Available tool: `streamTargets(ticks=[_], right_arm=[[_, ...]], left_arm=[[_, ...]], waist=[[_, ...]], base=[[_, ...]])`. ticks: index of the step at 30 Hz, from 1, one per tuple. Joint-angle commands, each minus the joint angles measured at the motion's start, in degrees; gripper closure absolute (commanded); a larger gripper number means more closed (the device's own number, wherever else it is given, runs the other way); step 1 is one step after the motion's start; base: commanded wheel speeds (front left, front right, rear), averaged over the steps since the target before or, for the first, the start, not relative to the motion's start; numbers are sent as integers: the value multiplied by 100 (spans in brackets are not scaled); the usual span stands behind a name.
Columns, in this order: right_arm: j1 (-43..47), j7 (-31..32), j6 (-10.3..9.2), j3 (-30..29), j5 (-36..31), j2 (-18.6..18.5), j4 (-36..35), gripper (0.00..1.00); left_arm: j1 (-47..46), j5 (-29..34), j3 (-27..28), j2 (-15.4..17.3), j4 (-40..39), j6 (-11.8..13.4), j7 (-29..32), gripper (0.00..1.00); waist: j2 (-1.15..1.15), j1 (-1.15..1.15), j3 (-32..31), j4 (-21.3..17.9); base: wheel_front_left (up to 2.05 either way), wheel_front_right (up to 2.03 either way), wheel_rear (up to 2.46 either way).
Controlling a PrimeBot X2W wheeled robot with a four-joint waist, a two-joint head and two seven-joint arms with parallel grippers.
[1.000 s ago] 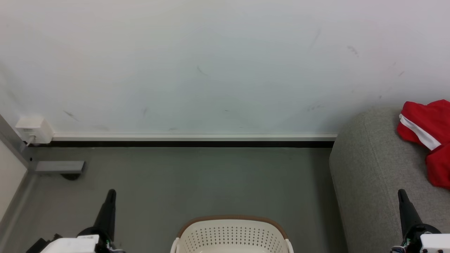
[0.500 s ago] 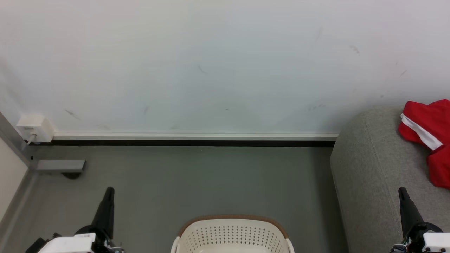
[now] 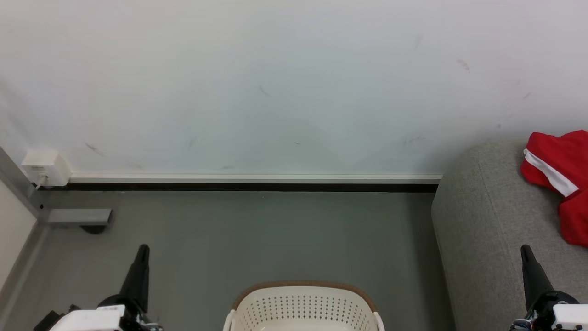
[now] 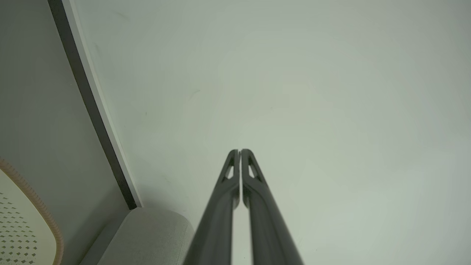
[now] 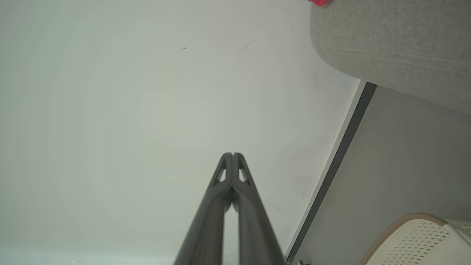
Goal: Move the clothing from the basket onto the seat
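On the large grey fabric-upholstered sofa (image 3: 487,220), far right: bright red soft clothing (image 3: 562,184) with a white stripe, lying on the cushion, probably put there as the task demands. Oval cream-white perforated plastic basket (image 3: 303,305) with brown rim, standing on the grey floor (image 3: 257,230) near the sofa and centred between both arms, likely for easy reach from either side (inside hidden, so impossible to tell whether garments remain). Left gripper (image 3: 144,248) and right gripper (image 3: 525,249): fingers pressed together, holding nothing, one on each side of the basket, pointing toward the white wall (image 3: 275,92); apparently a resting pose.
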Motion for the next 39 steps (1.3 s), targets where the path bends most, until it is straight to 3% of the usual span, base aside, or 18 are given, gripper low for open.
streamTargets(ticks=[1,39], right_arm=[[-80,16,-14,-22,12,-46,-31,100],[-79,15,-14,-22,12,-46,-30,100]], left_arm=[[-41,-80,13,40,-23,-39,24,100],[-41,-81,12,39,-24,-39,22,100]], waist=[[0,0,0,0],[0,0,0,0]], base=[[0,0,0],[0,0,0]])
